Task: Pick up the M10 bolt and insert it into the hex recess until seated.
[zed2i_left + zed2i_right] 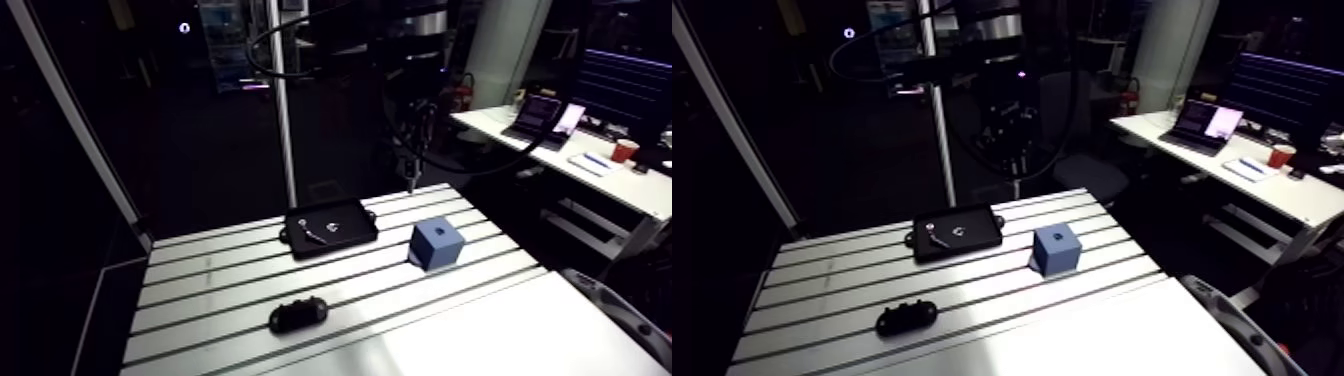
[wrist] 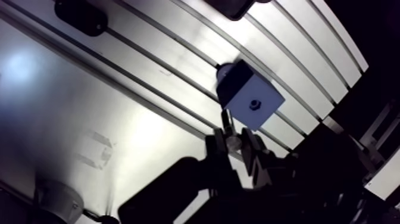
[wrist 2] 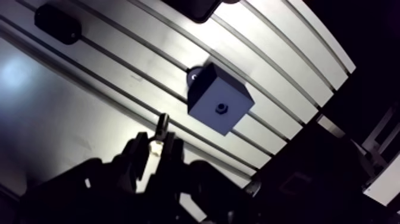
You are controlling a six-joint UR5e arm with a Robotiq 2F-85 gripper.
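The claw (image 1: 413,165) is hanging above the far edge of the desk (image 1: 215,285), a slim bolt (image 1: 413,183) pointing down from it. A blue cube (image 1: 435,244) is sitting near a black tray (image 1: 358,228) holding small metal parts; a black fitting (image 1: 298,314) is lying nearer the front.

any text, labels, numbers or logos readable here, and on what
No readable text in any view.
Blue cube block: no marking, only a hex recess in one face.
Black rectangular tray: no print visible; small metal parts inside too small to tell.
Black oblong part: nothing visible.
Gripper, shut on the thin metal bolt: nothing visible.
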